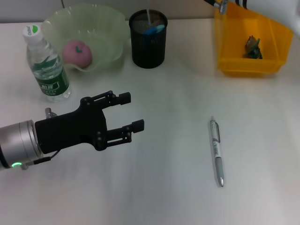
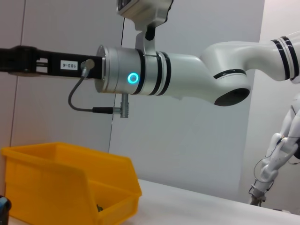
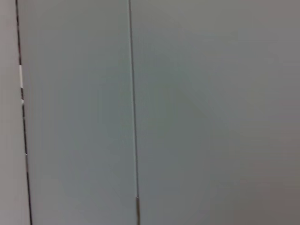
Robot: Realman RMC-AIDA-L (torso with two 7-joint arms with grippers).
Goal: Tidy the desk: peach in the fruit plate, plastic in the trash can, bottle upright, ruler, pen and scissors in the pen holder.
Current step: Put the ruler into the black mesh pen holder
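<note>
A: Hovering over the desk (image 1: 164, 93) on the robot's left is the left gripper (image 1: 127, 112), its black jaws spread apart with nothing between them. It points toward the middle of the desk.

B: And the pen (image 1: 216, 151)?

A: It lies flat on the desk, well to the right of that gripper and apart from it, tip toward the near edge. Nothing touches it.

B: Where is the holder (image 1: 148, 39)?

A: At the back, near the centre: a black mesh cup, upright. A blue-handled thing and a thin pale strip stand inside it; I cannot tell more about them.

B: The peach (image 1: 77, 51)?

A: Pink, lying in the pale green plate (image 1: 110, 28), which sits at the back left, just beside the holder.

B: The bottle (image 1: 45, 63)?

A: Upright, white cap on, green label, just in front of the plate's left side and behind the left arm.

B: The bin (image 1: 229, 37)?

A: A yellow bin at the back right, also seen low in the left wrist view (image 2: 56, 178). A small dark crumpled scrap (image 1: 253, 48) lies inside it.

B: The right gripper?

A: Only part of the right arm (image 1: 274, 11) shows, white, above the bin's far corner. In the left wrist view it stretches level high above the bin (image 2: 187, 79). I cannot tell how its jaws stand; its own camera shows only a plain grey wall.
</note>
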